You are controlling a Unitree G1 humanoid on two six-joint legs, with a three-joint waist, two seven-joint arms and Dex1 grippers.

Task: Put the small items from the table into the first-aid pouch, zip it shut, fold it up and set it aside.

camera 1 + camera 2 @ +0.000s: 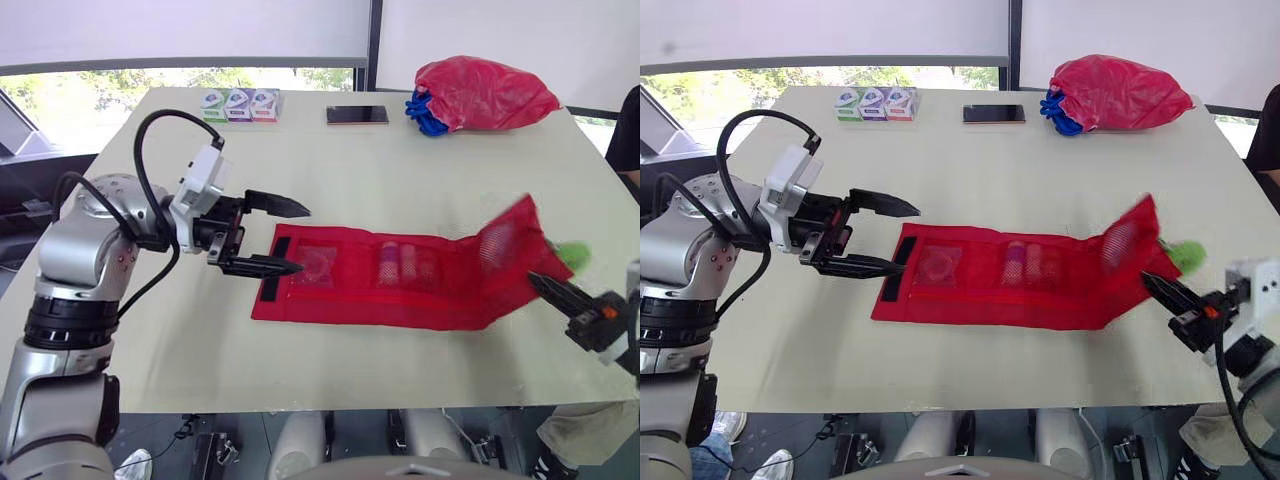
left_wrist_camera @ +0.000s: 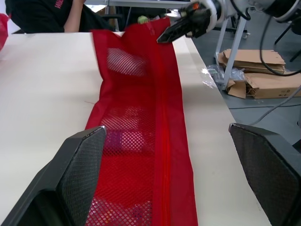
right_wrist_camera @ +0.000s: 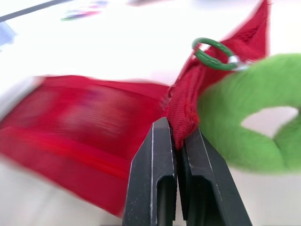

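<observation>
Folding stage, seemingly, items (image 1: 395, 265) inside the red pouch (image 1: 440, 290), zip apparently shut: pinches the pouch's raised end beside the green ring (image 3: 214, 52) in the clamped right claw (image 3: 176, 136), holds the left claw (image 1: 300, 238) wide open at its opposite end, leaves folding and setting aside undone.

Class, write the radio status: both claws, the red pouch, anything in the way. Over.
Left claw open at left end of pouch. Right claw shut on its right end, raised. Phone, red bag far behind.

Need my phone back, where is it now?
In the head views the phone lies at the far edge of the table, small boxes to its left, red bag to its right.
</observation>
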